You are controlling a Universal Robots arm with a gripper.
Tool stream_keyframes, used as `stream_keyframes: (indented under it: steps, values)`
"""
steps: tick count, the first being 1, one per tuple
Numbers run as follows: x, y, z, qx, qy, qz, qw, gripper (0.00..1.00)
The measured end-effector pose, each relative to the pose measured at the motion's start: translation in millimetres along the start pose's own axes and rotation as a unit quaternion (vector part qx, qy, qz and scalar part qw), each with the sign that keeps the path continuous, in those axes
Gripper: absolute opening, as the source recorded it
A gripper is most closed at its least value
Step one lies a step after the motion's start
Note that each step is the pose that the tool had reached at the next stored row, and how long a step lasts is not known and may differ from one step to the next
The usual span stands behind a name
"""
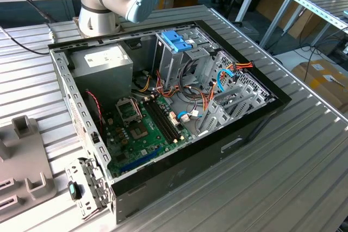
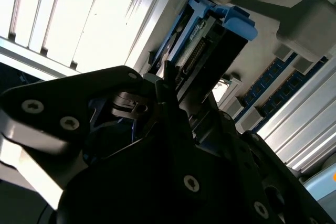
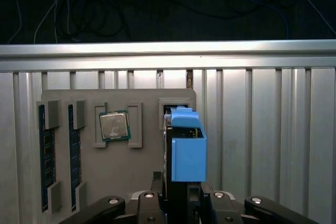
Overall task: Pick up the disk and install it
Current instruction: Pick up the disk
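In both wrist views the disk (image 3: pixel 186 150) (image 2: pixel 207 38) stands on edge in its light-blue carrier, right in front of the camera. My gripper (image 3: pixel 180 186) (image 2: pixel 181 90) is shut on the disk, with a dark finger on each flat side. The disk's far end points at a rectangular slot (image 3: pixel 176 104) in a grey parts fixture (image 3: pixel 131 182). Whether that end still sits in the slot cannot be told. In the exterior view the open computer case (image 1: pixel 255 118) lies on the ribbed metal table, with its metal drive cage (image 1: pixel 179 61) under a darker blue bracket (image 1: pixel 176 41).
The fixture also carries a processor chip (image 3: pixel 114 126) and two memory sticks (image 3: pixel 44 166) in its holders. In the exterior view part of the fixture (image 1: pixel 22 156) lies at the left, beside the case. The arm's base (image 1: pixel 98 4) stands behind the case. Cables (image 1: pixel 223 77) cross inside the case.
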State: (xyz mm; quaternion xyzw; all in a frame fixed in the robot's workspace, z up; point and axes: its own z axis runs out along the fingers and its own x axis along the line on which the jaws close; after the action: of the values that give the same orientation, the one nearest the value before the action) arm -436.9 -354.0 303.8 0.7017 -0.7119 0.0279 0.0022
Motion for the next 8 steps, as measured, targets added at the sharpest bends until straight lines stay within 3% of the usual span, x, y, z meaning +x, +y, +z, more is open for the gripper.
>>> stream_keyframes:
  steps: [8]
  values:
    - [0.0,0.0,-0.8,0.0,0.0,0.0,1.0,0.35]
